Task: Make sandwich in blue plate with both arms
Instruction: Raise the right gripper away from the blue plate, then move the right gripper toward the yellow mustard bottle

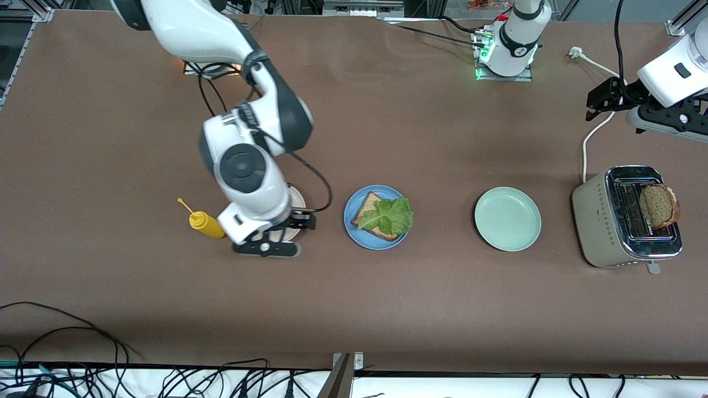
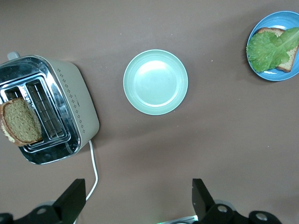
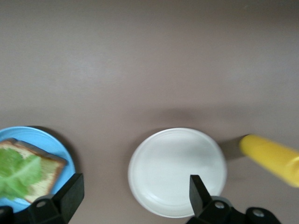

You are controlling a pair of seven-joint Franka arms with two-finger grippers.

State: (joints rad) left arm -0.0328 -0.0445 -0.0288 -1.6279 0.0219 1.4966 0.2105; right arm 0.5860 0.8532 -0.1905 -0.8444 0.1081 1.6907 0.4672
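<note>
You have the blue plate (image 1: 350, 221) in the middle of the counter (image 1: 387, 309), and on it lies one slice of brown bread (image 1: 369, 210) with a ruffled lettuce leaf (image 1: 388, 216) on top; no second slice covers it. That second slice (image 1: 659, 205) stands upright in a slot of the toaster (image 1: 597, 221) at the left arm's end of the counter. Between the toaster and the blue plate you see the mint-green plate (image 1: 507, 219), with nothing on it.

Your right pincer (image 1: 296, 221) hangs over the white plate (image 3: 177, 171), which sits beside the blue plate toward the right arm's end; its fingers (image 3: 70, 196) stand wide apart with nothing between them. The yellow squeeze bottle (image 1: 206, 223) lies on its side just beside that white plate, nozzle pointing away from it.

Your left pincer (image 1: 603, 99) hovers over bare counter near the toaster's white cable (image 1: 587, 138), up by the left arm's base. Its fingers (image 2: 72, 198) are also spread apart and hold nothing
</note>
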